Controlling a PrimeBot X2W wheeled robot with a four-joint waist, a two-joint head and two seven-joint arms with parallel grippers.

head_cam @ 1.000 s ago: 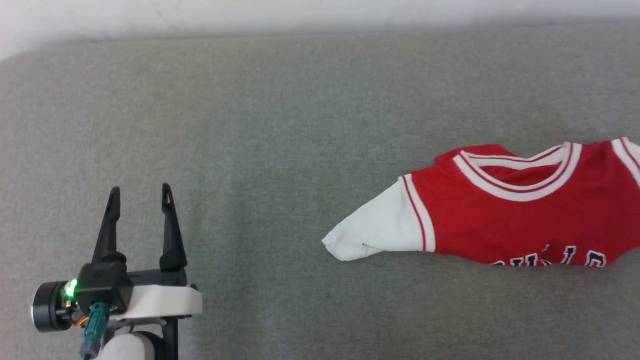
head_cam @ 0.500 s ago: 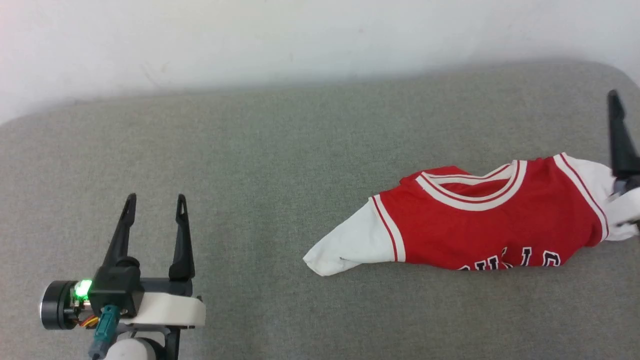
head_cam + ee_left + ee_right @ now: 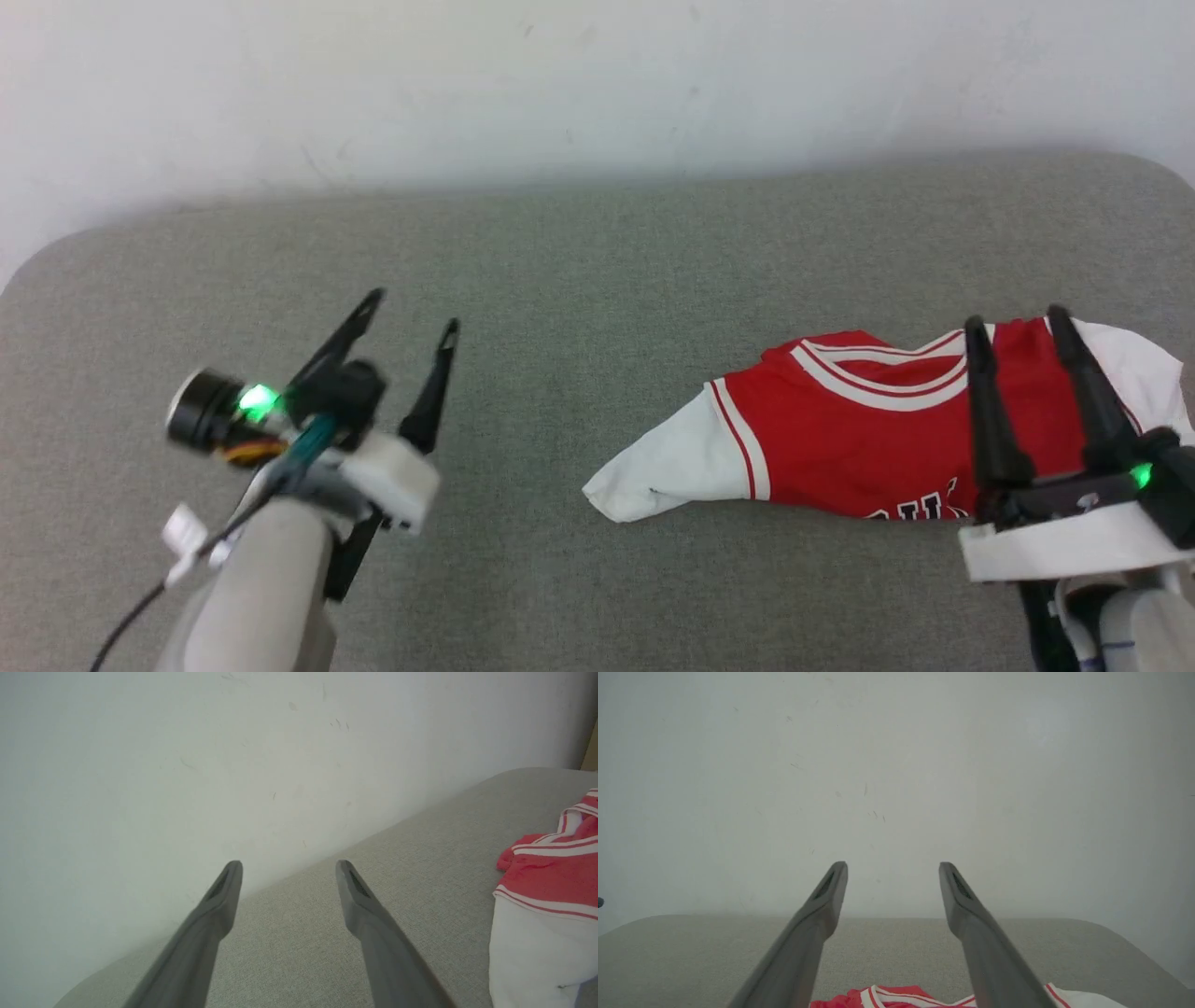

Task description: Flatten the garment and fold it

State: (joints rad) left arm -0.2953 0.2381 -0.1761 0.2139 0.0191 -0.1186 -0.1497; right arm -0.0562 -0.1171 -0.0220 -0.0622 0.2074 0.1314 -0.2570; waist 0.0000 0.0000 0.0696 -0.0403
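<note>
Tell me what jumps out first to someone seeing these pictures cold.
The red garment with white sleeves lies crumpled on the right of the grey fabric surface. The open right gripper points across its right half in the head view, while the open left gripper stands apart at the left.

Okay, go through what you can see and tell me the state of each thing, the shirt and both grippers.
garment: lying rumpled on the grey surface, front up, lower part tucked under, not flattened, not folded, not gripped.
left gripper: open, empty, apart from the garment.
right gripper: open, empty, at the garment's right part; contact cannot be told.
</note>
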